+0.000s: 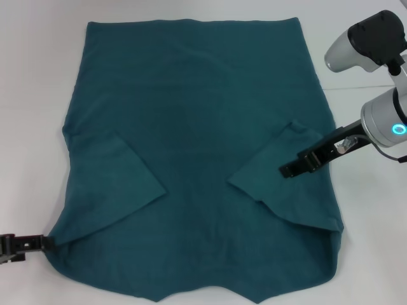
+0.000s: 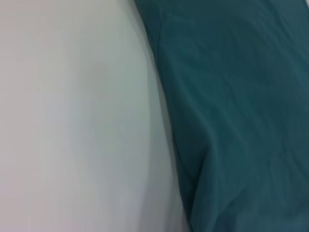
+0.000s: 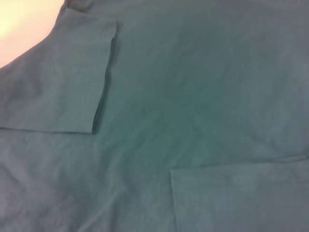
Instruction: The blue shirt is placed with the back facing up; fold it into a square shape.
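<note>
A: Blue shirt (image 1: 197,127) lay flat mid-table (image 1: 38,63), back up, both sleeves folded inward, long axis running near edge to far edge.

B: Left gripper (image 1: 22,243) sat at its near-left corner, right gripper (image 1: 299,165) over the right sleeve. Jaw states: couldn't tell.

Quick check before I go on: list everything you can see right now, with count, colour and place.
shirt: one, dark teal-blue, spread flat mid-table, plain side up, both sleeves folded inward onto the body
table: one, white, under the shirt
left gripper: one, black, at the shirt's near left corner, by the table edge
right gripper: one, black on a silver arm, over the folded right sleeve
</note>
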`<state>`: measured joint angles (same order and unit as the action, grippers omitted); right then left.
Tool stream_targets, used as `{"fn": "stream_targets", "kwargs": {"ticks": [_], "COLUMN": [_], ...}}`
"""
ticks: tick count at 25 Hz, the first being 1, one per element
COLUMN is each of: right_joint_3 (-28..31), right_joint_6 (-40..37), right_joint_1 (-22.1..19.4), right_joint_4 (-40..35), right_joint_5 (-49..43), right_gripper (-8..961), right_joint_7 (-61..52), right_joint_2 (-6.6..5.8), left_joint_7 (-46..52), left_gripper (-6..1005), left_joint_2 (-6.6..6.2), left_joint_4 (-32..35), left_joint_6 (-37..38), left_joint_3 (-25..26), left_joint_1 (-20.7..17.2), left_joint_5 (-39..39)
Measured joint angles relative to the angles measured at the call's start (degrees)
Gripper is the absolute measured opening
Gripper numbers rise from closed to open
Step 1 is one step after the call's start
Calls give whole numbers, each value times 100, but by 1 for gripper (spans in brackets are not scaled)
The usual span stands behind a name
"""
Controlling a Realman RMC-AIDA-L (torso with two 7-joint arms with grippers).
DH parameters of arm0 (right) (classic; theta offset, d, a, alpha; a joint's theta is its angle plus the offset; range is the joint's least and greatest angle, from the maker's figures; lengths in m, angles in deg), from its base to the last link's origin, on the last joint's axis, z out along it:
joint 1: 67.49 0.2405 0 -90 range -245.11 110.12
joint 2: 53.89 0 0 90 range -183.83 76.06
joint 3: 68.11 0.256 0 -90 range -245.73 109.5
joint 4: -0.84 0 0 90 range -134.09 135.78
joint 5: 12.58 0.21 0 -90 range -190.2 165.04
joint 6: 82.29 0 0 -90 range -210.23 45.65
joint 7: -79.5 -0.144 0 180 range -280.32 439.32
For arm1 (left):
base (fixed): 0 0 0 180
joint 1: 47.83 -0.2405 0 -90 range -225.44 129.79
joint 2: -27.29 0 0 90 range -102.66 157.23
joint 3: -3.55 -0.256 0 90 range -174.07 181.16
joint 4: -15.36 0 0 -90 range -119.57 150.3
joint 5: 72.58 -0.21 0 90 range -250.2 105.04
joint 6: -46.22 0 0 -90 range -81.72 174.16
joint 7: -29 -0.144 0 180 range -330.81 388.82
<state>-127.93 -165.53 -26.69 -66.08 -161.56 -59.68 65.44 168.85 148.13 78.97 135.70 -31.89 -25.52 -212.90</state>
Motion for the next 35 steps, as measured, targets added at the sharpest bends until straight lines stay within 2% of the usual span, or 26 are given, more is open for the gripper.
{"fn": "stream_targets", "kwargs": {"ticks": [9,18,24,31,35], "right_joint_3": [-3,26,38,41,34], "right_joint_6": [-46,17,21,-2,-25], "right_joint_1": [-61,-81,-84,-92,-122], "right_joint_4": [-5,-14,-21,-53,-86], "right_joint_5": [1,5,17,36,37], "right_gripper": [733,740,739,739,738], "right_joint_7": [3,6,3,-40,-47], "right_joint_2": [11,15,20,21,30], "left_joint_7": [-6,-8,24,-121,-180], "left_gripper": [862,836,819,799,545], "left_joint_2": [-3,-9,-31,42,80], "left_joint_4": [-289,-440,-649,-717,-737], "left_joint_6": [-214,-296,-360,-511,-606], "left_joint_3": [-68,-69,-93,-175,-216], "left_joint_1": [198,262,394,477,517], "left_joint_5": [-77,-88,-357,-423,-433]}}
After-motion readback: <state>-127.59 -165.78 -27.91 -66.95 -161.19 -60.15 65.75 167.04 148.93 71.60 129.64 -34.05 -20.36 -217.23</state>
